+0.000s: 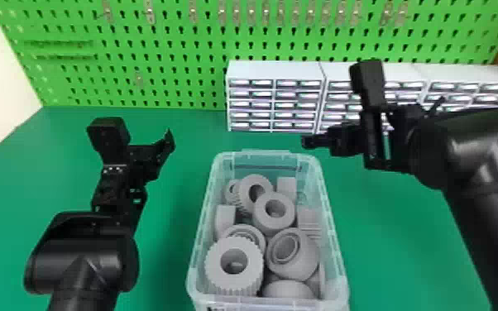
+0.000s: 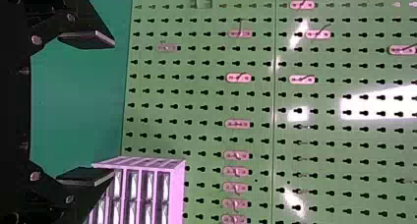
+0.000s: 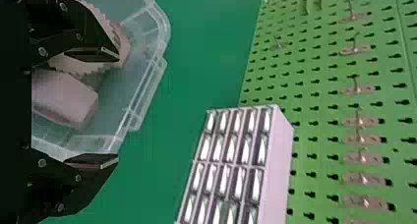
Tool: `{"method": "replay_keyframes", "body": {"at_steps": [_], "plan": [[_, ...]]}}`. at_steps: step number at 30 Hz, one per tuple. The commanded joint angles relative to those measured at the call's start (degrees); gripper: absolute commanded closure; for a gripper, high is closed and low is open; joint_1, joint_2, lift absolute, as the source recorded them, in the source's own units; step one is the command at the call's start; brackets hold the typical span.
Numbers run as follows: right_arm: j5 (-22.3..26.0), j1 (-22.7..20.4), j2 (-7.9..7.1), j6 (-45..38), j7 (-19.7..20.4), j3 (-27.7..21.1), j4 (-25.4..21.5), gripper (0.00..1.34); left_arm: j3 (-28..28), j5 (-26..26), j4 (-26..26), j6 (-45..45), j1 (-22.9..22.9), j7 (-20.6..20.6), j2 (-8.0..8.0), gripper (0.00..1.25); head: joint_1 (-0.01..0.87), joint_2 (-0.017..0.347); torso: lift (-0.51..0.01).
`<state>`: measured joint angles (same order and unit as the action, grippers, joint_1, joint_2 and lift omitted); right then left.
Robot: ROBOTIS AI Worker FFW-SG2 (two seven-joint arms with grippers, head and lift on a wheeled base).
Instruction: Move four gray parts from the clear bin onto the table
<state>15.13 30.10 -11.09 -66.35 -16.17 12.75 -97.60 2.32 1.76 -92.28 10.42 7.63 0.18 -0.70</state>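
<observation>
Several gray parts lie heaped in the clear bin point(image 1: 333, 231) in the head view: a toothed gear point(image 1: 215, 275) at the near left, a rounded hollow part point(image 1: 308, 264) at the near right, and a thick ring point(image 1: 260, 219) in the middle. My left gripper point(image 1: 163, 153) is over the table left of the bin; in its wrist view the left gripper point(image 2: 108, 108) stands open around nothing. Beyond the bin's far right corner is my right gripper point(image 1: 308, 142), higher than the rim. Its wrist view shows the right gripper point(image 3: 117, 107) open, with a gray block point(image 3: 64, 98) in the bin below.
Drawer cabinets point(image 1: 275, 72) line the back of the green table point(image 1: 173, 235) from the middle to the right. Behind them rises a green pegboard point(image 1: 157, 91) with metal hooks. The bin's raised walls surround the parts.
</observation>
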Motion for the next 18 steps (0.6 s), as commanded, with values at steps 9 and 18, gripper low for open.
{"method": "replay_keyframes", "body": {"at_steps": [9, 18], "plan": [[4.03, 4.79, 0.20, -9.59, 0.00, 4.66, 2.85, 0.52, -0.30, -0.18, 0.00, 0.74, 0.11, 0.00, 0.00, 0.33, 0.693, 0.072, -0.052], [5.79, 6.29, 0.55, -13.28, 0.00, 6.94, 6.01, 0.53, 0.05, 0.35, 0.09, 1.27, 0.28, 0.00, -0.35, 0.33, 0.693, 0.072, -0.052]]}}
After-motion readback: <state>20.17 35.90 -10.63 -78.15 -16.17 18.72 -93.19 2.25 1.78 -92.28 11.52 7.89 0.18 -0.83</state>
